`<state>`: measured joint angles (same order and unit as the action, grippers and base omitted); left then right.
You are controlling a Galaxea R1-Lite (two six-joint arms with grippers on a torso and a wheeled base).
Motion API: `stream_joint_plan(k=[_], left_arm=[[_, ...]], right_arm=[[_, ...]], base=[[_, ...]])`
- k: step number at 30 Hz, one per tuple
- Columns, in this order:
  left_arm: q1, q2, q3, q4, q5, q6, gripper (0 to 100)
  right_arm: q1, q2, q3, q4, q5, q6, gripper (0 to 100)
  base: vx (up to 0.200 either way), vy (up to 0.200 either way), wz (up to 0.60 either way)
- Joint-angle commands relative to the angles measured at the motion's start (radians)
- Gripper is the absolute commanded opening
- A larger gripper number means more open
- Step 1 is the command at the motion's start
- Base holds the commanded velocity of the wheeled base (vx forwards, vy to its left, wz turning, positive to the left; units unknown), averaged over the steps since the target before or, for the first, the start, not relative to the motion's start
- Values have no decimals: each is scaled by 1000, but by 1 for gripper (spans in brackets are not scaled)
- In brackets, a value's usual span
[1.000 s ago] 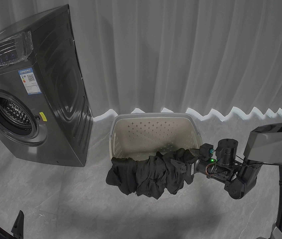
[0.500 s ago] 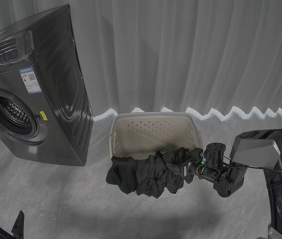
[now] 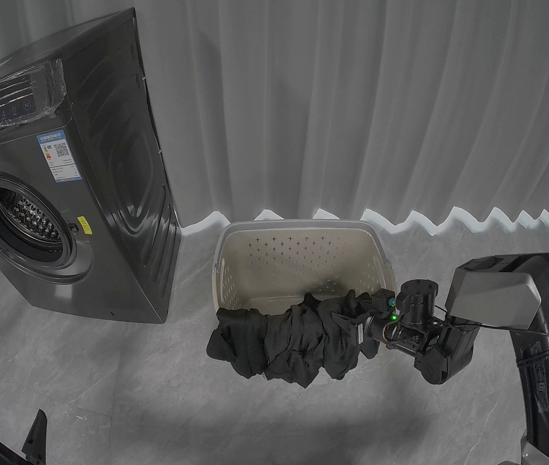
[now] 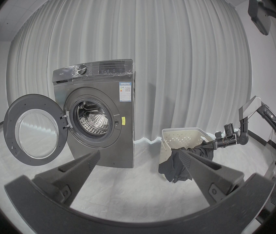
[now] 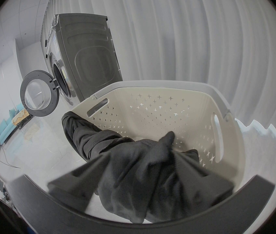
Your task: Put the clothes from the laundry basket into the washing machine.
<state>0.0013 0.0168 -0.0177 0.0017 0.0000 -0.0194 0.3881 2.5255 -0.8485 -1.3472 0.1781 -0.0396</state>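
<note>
One dark cloth lies bunched along the basket's near rim, part draped down the outside towards the floor and part falling inside. The right gripper is at the basket's near right corner. Its fingers are partly closed, one on each side of the cloth's right end, and are closing on it. The right wrist view looks into the basket: a pale wall pierced with small stars, a slot handle at each end, and the cloth's folds rising in a peak between the two fingers. The left wrist view gives the washer from the front, standing left of the basket with its round door swung fully open and the steel drum bare to sight. The left gripper hangs well apart from the basket, to its left and nearer the robot, fingers wide apart and holding nothing. The cloth is black, soft and heavily creased, hanging in loose, bunched folds.
</note>
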Motion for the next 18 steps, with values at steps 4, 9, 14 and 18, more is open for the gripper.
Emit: stream_joint_plan(k=[4, 9, 14, 18], left_arm=[[0, -17, 16, 0, 0, -1, 100], [-1, -17, 16, 0, 0, -1, 100], [0, -17, 16, 0, -2, -1, 100], [0, -17, 16, 0, 0, -2, 100]], right_arm=[[3, 2, -6, -1, 1, 0, 0], [-2, -11, -29, -3, 1, 1, 0], [8, -100, -27, -15, 1, 13, 0], [20, -206, 5, -23, -3, 30, 0]], base=[[0, 0, 0], [0, 0, 0], [0, 0, 0], [0, 0, 0]])
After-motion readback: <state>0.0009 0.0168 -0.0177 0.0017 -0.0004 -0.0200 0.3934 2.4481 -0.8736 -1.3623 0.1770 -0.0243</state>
